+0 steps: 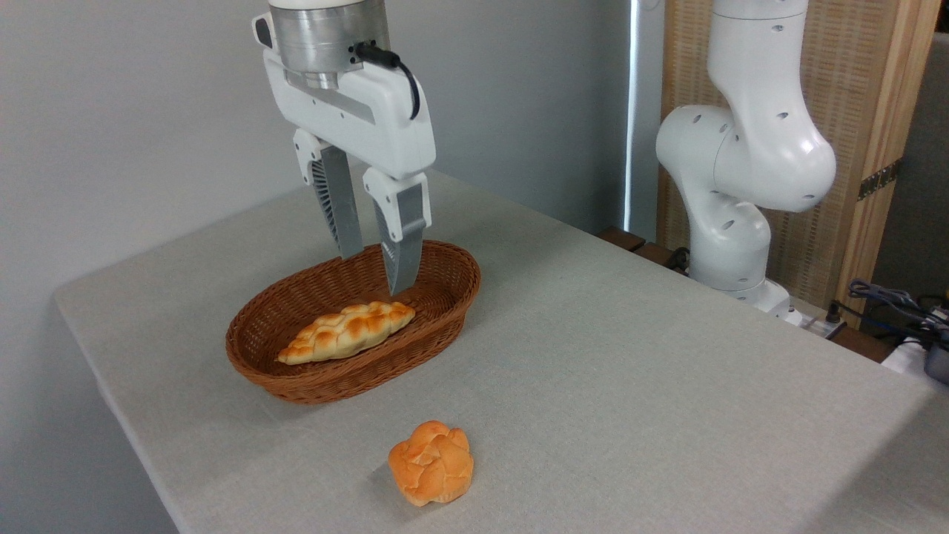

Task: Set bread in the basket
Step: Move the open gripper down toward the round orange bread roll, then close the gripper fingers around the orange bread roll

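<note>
one grey cloth-covered table (608,356) against a grey wall (126,111).

Glossy white arm (749,148), grey-fingered hand (374,271), black cable (400,70).

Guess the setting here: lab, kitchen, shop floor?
Most likely a robotics lab or test room. A robot arm is mounted beside a cloth-covered table, loose cables lie at the right, and the bun and basket look like props.
</note>
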Tool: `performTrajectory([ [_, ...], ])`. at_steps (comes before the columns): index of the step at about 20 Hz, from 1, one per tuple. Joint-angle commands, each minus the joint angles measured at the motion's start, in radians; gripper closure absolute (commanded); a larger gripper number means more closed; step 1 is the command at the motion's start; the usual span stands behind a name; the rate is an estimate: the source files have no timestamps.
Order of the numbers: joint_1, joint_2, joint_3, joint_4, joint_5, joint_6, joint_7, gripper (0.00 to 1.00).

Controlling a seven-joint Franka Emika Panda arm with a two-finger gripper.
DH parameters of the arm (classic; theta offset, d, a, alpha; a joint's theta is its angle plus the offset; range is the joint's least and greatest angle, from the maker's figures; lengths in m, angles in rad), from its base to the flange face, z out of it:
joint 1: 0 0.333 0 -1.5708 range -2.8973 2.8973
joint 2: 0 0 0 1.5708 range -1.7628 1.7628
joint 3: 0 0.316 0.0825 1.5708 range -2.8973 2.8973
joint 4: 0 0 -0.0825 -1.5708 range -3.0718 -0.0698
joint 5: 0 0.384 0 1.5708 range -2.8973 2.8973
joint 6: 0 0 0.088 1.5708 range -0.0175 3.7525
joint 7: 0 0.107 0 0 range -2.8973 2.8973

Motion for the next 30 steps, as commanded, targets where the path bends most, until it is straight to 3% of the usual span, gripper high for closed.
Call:
performTrajectory([
  [1,-0.005,-0.031,0.033,-0.084,0.054,0.088,0.152,0.00],
  [3,-0.005,-0.028,0.057,-0.126,0.060,0.143,0.169,0.00],
  [6,-0.003,-0.026,0.075,-0.225,0.062,0.270,0.284,0.00],
  [10,-0.003,-0.015,0.108,-0.296,0.063,0.329,0.453,0.00],
  [13,-0.003,0.002,0.132,-0.333,0.072,0.372,0.513,0.00],
  [16,-0.003,0.029,0.137,-0.385,0.103,0.476,0.527,0.00],
  [30,-0.006,0.042,0.134,-0.385,0.095,0.487,0.519,0.00],
])
